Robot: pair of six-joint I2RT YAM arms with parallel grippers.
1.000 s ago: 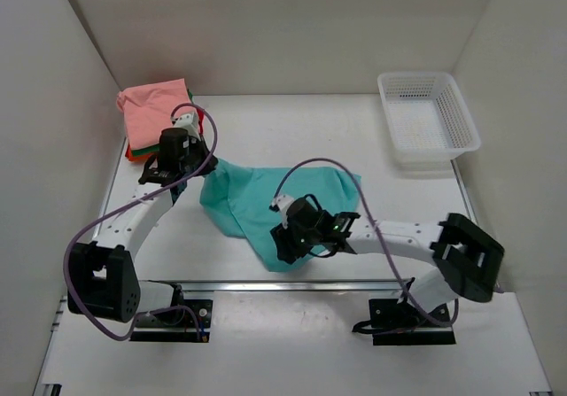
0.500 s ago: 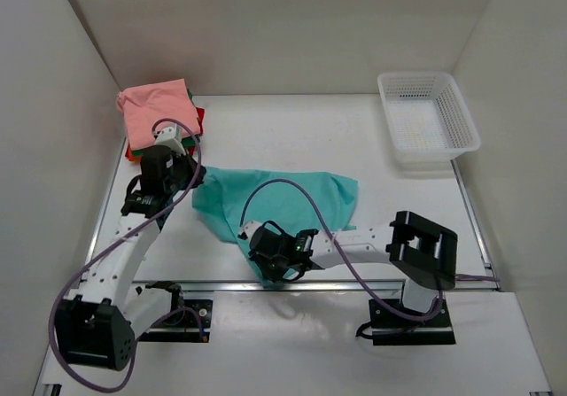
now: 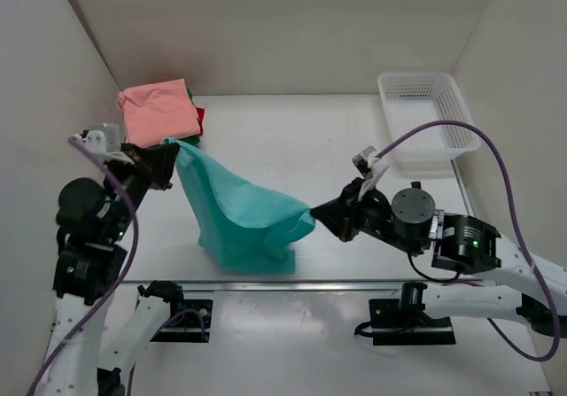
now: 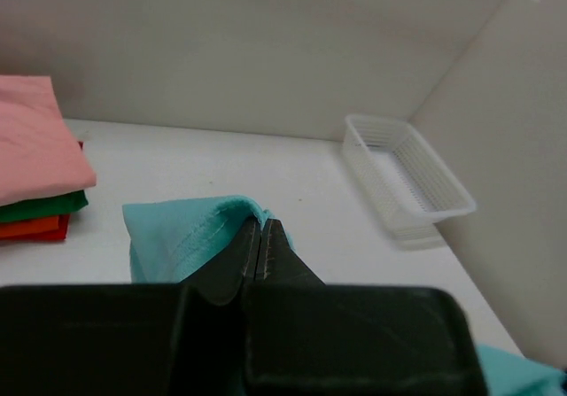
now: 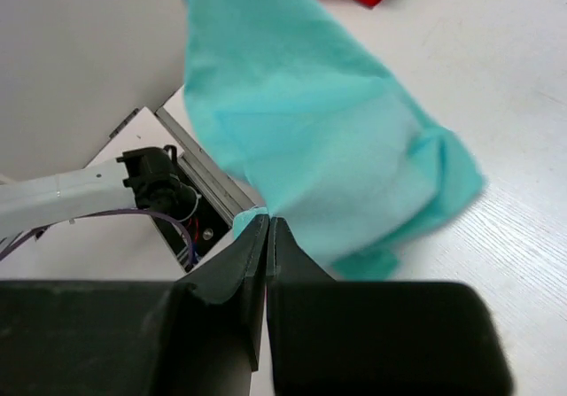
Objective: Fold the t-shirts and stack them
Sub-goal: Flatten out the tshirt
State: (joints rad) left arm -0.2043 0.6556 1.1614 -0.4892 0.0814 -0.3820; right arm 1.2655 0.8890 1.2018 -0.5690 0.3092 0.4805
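Note:
A teal t-shirt point(image 3: 241, 212) hangs in the air, stretched between both arms, its lower part sagging to the table. My left gripper point(image 3: 174, 151) is shut on its upper left corner, where teal cloth point(image 4: 190, 235) wraps the tips of the left gripper point(image 4: 261, 223). My right gripper point(image 3: 312, 211) is shut on the opposite corner; the cloth point(image 5: 301, 121) spreads away from the right gripper point(image 5: 267, 219) in its wrist view. A stack of folded t-shirts, salmon-pink point(image 3: 158, 111) on top with green and red-orange point(image 4: 31, 228) beneath, lies at the back left.
A white mesh basket point(image 3: 428, 118) stands at the back right, also in the left wrist view as the basket point(image 4: 403, 176). White walls close in the table on the left, back and right. A metal rail point(image 3: 292, 283) runs along the near edge.
Both arms have risen from the table. The right gripper shut on the shirt's near edge and pulled it up and right; the left drew its corner up and left. The shirt left the table.

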